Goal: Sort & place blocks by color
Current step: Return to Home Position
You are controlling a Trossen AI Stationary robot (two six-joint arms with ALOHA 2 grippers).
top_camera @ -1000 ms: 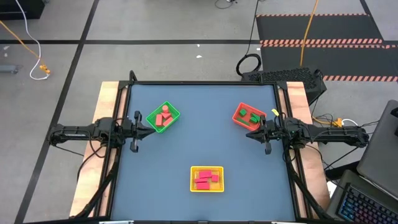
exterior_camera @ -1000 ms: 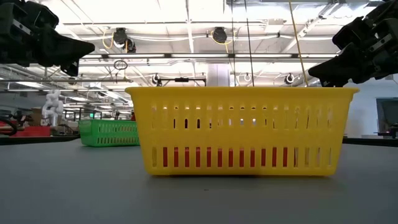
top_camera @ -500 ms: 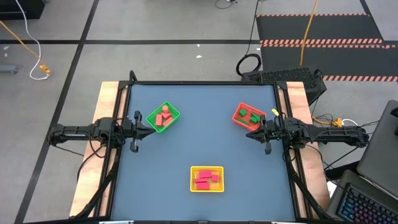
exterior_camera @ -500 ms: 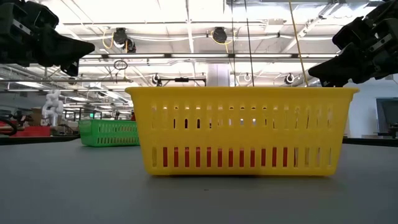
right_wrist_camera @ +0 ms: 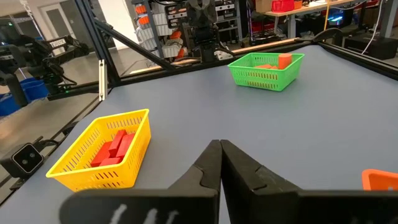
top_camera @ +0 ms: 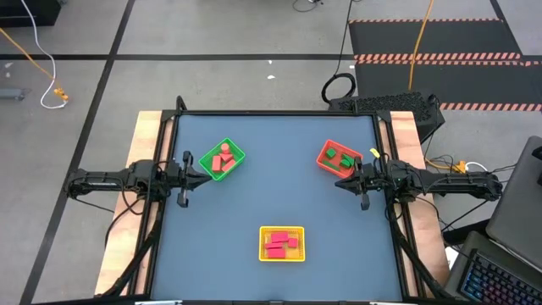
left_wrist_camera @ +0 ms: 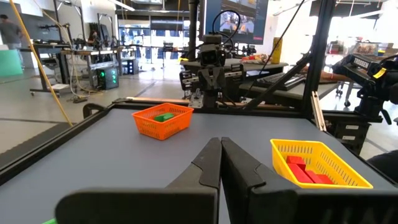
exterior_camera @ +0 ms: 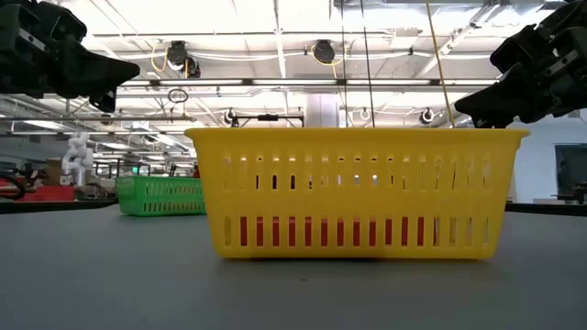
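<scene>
The left gripper (top_camera: 206,169) is held just beside the green tray (top_camera: 236,148), and the right gripper (top_camera: 338,183) just beside the orange tray (top_camera: 323,151); both are pressed fully closed, with nothing held. Salmon blocks (top_camera: 223,159) are seen in the green tray, green blocks (top_camera: 339,158) in the orange tray, and crimson blocks (top_camera: 279,245) in the yellow tray (top_camera: 282,229), all set on the table (top_camera: 271,186).

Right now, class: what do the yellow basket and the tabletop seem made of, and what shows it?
Yellow basket: likely moulded plastic, faintly glossy; thin slotted walls, even colour. Tabletop: seemingly matte blue-grey laminate or mat; flat, no glare, exact material unclear.
</scene>
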